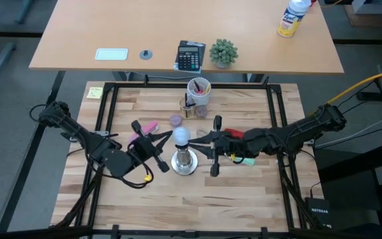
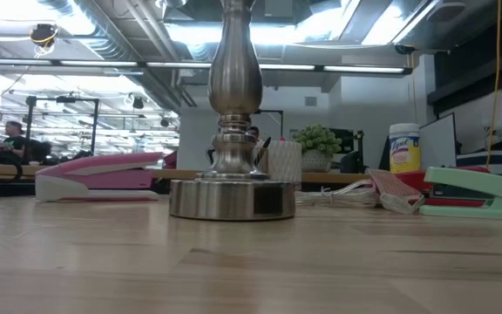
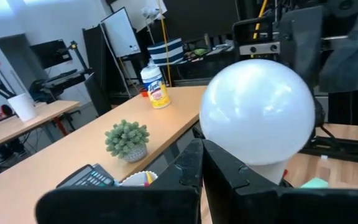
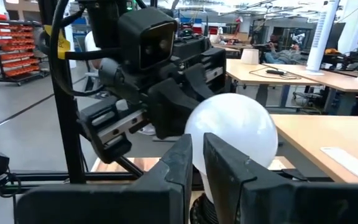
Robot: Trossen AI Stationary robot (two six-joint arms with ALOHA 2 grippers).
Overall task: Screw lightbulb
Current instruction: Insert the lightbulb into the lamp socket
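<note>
Lightbulb atop the metal socket stand, a gripper at each side.

The white frosted lightbulb sits on the silver socket stand near the middle of the wooden table. The left gripper reaches in from the left, fingers clenched together just beside the bulb's neck. The right gripper comes from the right with its fingers nearly closed at the bulb; whether it actually grips it cannot be told. A pink stapler lies left of the stand, a green stapler right.
</note>
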